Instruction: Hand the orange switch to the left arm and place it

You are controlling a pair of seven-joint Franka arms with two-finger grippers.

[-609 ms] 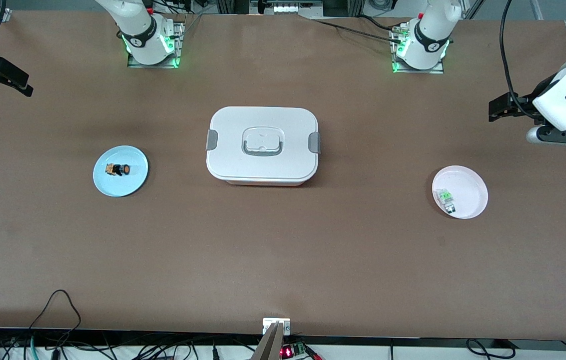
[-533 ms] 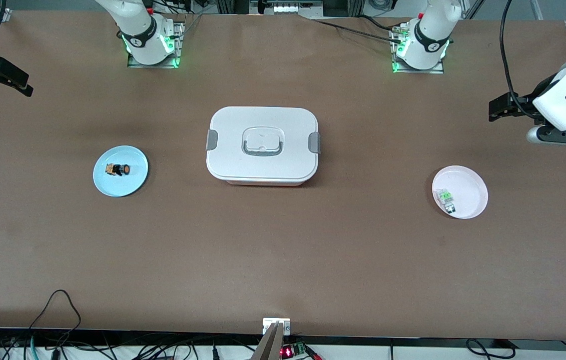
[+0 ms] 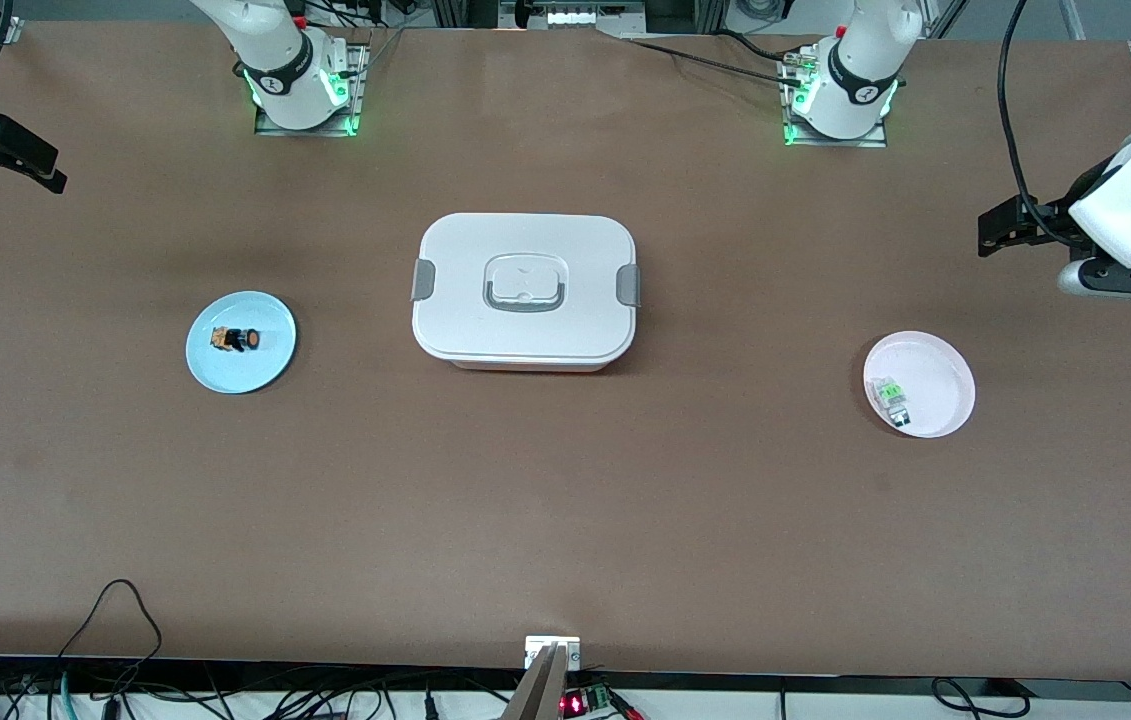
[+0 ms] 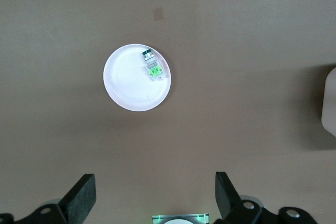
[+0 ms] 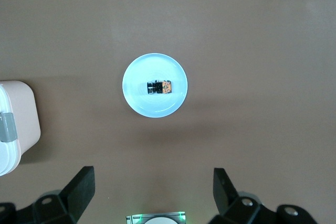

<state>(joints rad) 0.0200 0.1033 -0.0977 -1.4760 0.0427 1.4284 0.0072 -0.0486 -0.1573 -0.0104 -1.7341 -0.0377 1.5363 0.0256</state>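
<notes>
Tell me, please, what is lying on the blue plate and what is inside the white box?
The orange switch lies alone on the blue plate, untouched. The box has its lid on, clasps down, so its inside cannot be seen.

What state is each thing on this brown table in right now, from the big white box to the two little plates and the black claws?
White rounded lidded box: lid on, mid-table.
Tiny black-and-orange switch: lying on its plate, untouched.
Round light-blue plate: flat, holds the switch.
Round pale-pink plate: flat, holds one part.
Small clear-white part with green top: lying on the pink plate.
Left gripper: open, empty, up in the air.
Right gripper: open, empty, up in the air.
</notes>
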